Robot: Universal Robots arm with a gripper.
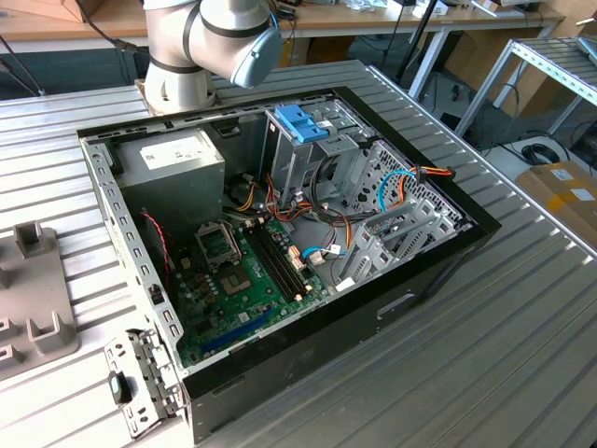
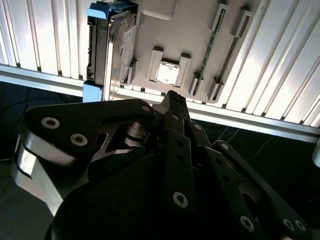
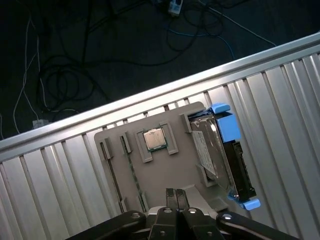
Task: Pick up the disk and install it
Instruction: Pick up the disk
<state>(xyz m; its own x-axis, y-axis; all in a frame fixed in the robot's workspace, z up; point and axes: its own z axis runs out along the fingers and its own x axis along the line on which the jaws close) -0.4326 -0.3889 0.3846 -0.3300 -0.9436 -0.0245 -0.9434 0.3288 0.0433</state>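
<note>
- gripper [image 3: 175, 194] hangs over the grey holder [image 3: 165, 172], fingers pressed together w/ nothing between them; both wrist views agree.
- disk [image 3: 220, 150] stands on edge in a slot at one end of the holder, blue carrier round it. it's apart from the gripper, not held.
- risk, imo: going down w/ fingers together would ram the holder or the cpu chip [image 3: 154, 138], which lies nearer the fingertips' line than the disk.
- risk: an on-edge disk could tip or skid if nudged. the holder sits near the edge of the table [image 1: 522, 355], w/ dark floor and loose cables [image 3: 75, 65] beyond.
- risk at the pc case [image 1: 401, 299]: wires [image 1: 280, 210] crowd the drive cage [image 1: 308, 159] and could snag.
- surface: ribbed alu slats.
- room: workbenches [image 1: 373, 14] and boxes [image 1: 564, 191] around.
</note>
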